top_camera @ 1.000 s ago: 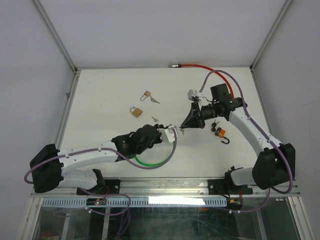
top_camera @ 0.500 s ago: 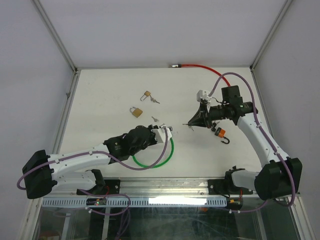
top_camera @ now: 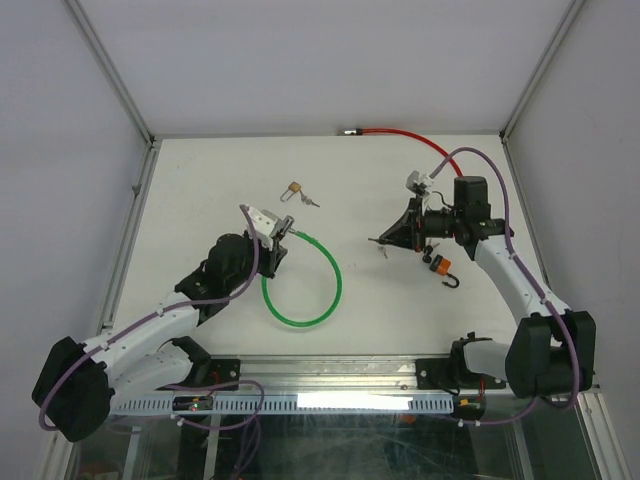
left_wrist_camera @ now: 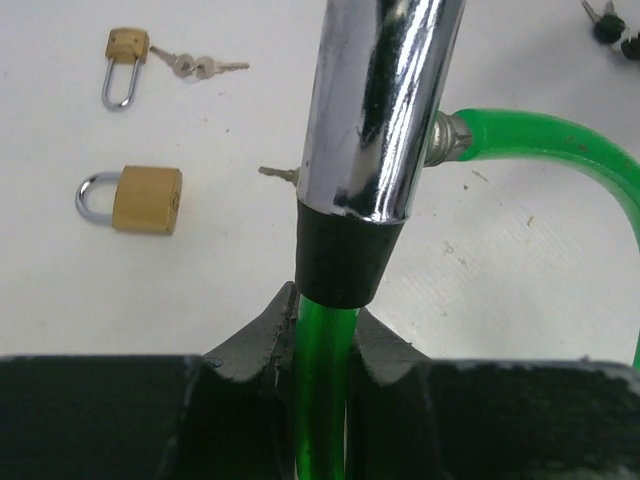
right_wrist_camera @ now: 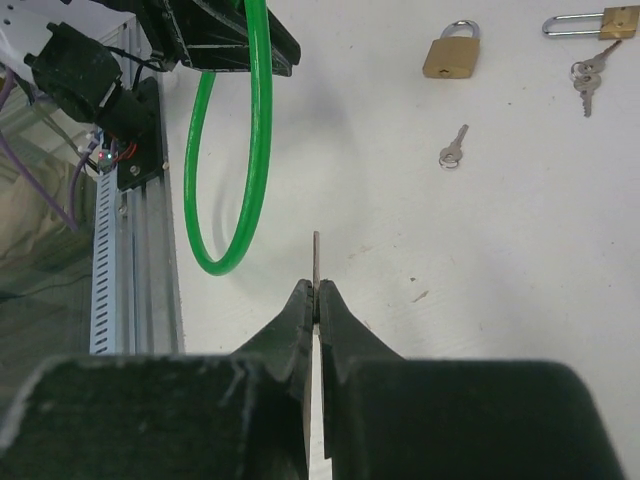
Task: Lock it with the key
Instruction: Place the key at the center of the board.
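Observation:
My left gripper (left_wrist_camera: 320,310) is shut on the green cable (left_wrist_camera: 320,370) of a cable lock, just below its black collar and chrome cylinder (left_wrist_camera: 372,110). The cable's loop (top_camera: 303,290) hangs above the table to the right of this gripper (top_camera: 272,248). My right gripper (right_wrist_camera: 316,290) is shut on a thin key (right_wrist_camera: 316,255), blade pointing forward past the fingertips. In the top view this gripper (top_camera: 380,241) hovers right of centre, pointing left, a clear gap away from the lock cylinder (top_camera: 284,226).
A brass padlock (left_wrist_camera: 133,200), a long-shackle padlock (left_wrist_camera: 125,60) with keys (left_wrist_camera: 200,68), and a loose key (right_wrist_camera: 452,150) lie near the left gripper. An orange piece (top_camera: 440,264) and black hook (top_camera: 452,281) sit under the right arm. A red cable (top_camera: 395,133) runs along the back edge.
The left arm swung the cable lock left and back toward the padlocks. The right gripper drew away to the right with the key, widening the gap between key and lock.

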You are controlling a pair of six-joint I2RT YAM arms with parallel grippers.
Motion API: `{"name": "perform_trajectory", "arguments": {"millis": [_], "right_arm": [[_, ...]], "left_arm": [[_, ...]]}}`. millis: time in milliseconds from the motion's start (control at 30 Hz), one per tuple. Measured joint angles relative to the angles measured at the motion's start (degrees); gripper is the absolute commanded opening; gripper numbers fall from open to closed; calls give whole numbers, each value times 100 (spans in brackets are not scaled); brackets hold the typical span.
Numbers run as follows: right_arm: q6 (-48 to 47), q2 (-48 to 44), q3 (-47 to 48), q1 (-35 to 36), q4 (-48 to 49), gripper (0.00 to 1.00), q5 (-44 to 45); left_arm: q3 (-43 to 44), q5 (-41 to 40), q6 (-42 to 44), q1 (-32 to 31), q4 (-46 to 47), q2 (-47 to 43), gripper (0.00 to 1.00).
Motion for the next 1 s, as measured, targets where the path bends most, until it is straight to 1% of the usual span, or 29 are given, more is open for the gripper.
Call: {"name": "perform_trajectory", "arguments": {"millis": [300,467,500,600,667,733,767,800,900,1000], "right_arm": [[1034,0,-332,-98,1093,0,98],[1497,61,-586,-103,1598,0,210],[1598,116,-619,-101,1751,0,223],[1834,345,-710,4,2173,0,293],[1987,535,-743,232,2371,0,433],[2114,824,-741,745,2612,0,619],[2122,868,-741,813,2634,0,638],[2140,977,-734,1032,2691,0,704],[2175,1502,-581,1659,2857,0,949],[2306,2052,-358,2153,3084,0,1128]], "left_arm": [[-612,1032,-1967,1611,876,-105,0],[-1119,1845,-3283,2966,1989,-55,0],[-1237,2015,-3609,3298,2280,24,0],[-1486,2356,-4350,4009,2931,310,0],[-1602,2514,-4798,4398,3274,546,0],[-1685,2616,-5198,4728,3569,796,0],[-1705,2653,-5333,4839,3646,892,0],[-1722,2667,-5458,4942,3718,986,0],[-1775,2647,-5768,5219,3821,1237,0],[-1781,2426,-5914,5344,3641,1300,0]]}}
